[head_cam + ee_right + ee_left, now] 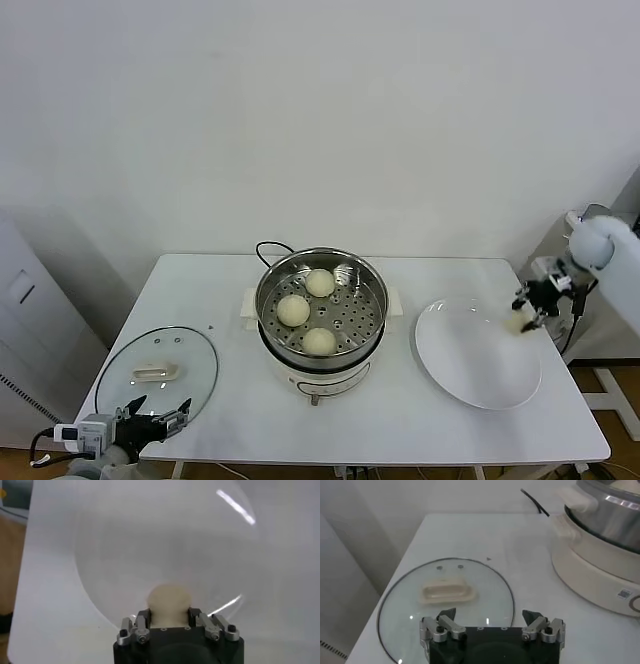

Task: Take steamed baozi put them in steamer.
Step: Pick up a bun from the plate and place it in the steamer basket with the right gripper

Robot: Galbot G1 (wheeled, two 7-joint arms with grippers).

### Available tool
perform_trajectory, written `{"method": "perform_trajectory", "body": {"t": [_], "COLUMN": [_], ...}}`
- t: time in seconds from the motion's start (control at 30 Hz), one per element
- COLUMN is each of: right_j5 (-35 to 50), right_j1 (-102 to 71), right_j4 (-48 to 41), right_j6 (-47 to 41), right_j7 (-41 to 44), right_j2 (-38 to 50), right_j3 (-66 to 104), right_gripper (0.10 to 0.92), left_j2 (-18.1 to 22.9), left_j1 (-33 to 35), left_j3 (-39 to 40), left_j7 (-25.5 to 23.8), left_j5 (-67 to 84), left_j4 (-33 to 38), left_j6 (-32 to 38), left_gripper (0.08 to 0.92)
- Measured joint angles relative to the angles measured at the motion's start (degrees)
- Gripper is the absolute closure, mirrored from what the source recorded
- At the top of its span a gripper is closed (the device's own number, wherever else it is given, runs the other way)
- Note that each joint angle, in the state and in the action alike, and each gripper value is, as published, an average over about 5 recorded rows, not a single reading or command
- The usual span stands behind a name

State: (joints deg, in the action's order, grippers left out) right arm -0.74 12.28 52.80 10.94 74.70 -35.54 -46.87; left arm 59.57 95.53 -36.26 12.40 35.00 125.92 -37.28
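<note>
The steamer point(375, 300), a shiny steel basket on a cream base, stands mid-table and holds three cream-white baozi point(294, 310). Its side also shows in the left wrist view point(600, 545). My right gripper point(527, 312) is shut on the fourth baozi point(168, 602) and holds it over the right edge of the white plate point(470, 360), apart from the plate's surface. My left gripper point(490, 619) is open and empty, low at the table's front left, beside the glass lid.
The round glass lid point(158, 370) with a cream handle lies flat at the front left. The black cord point(268, 248) runs behind the steamer. The plate point(120, 545) fills the right wrist view under the held bun.
</note>
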Motion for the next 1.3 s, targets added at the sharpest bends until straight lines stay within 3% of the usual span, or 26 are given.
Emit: {"method": "perform_trajectory", "body": {"t": [0.33,0.67,0.97,1.3], "right_j5": [18.9,34.4,41.8,44.5], "right_j1": [19.6,33.5,37.2,36.8], "right_j4": [11.7,19.8,22.5,24.1], "right_j6": [-11.2,-23.2,-30.2,-34.7], "right_j7": [-2.1,-6.9,-11.7,-15.7], "right_j2": [0.1,-6.0,-12.8,-18.5], "right_j3": [-21.5,-35.2,-39.8,-41.9], "right_gripper": [0.558,0.558,0.557,0.553], "left_j2": [-0.2,-0.8,-0.8,-0.7], "left_j1": [-0.3,-0.2,-0.1,-0.2], "left_j3": [0.3,0.3,0.2,0.1], "left_j7": [0.3,0.4,0.4,0.3], "left_j5": [-0.2,0.1,0.2,0.4], "left_j4": [0.4,0.8,0.8,0.6], "left_j6": [-0.4,-0.3,-0.2,0.0], "left_gripper": [0.177,0.177,0.177,0.177]}}
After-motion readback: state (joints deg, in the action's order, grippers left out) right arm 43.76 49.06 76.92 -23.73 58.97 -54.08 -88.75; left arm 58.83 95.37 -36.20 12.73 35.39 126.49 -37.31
